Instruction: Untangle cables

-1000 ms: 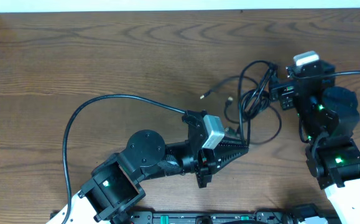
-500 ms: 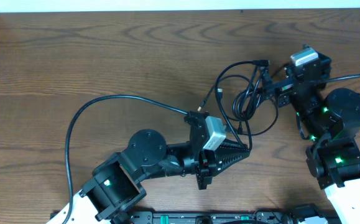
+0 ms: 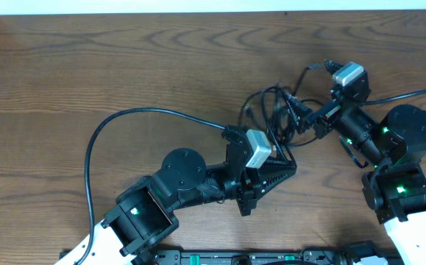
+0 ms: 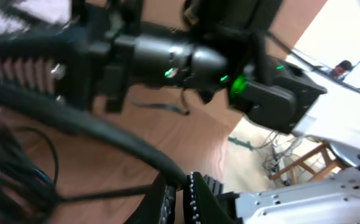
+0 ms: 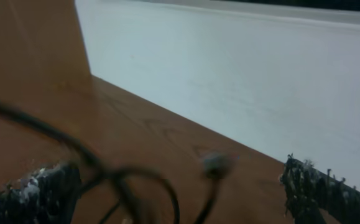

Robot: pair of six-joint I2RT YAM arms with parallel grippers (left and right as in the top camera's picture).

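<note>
The cables [image 3: 270, 112] are a bunched tangle of thin black cords held up above the wooden table, right of centre. My left gripper [image 3: 292, 166] sits just below the tangle, shut on one cord that runs up into it. The left wrist view shows the jaws [image 4: 181, 186] pinching that cord [image 4: 105, 134]. My right gripper [image 3: 301, 116] reaches in from the right, at the tangle's right edge. In the right wrist view its fingers [image 5: 176, 186] are wide apart, with blurred cable loops [image 5: 136, 186] and a small plug [image 5: 217, 165] between them.
The left arm's own thick black cable [image 3: 124, 118] loops over the table's left half. The right arm's body [image 3: 400, 184] stands at the right edge and fills the top of the left wrist view [image 4: 167, 59]. A white wall [image 3: 198, 6] borders the table's far edge.
My right gripper has swung left and down toward the centre. The tangle has shifted left and bunched tighter. My left arm has moved slightly right, still holding its cord.
</note>
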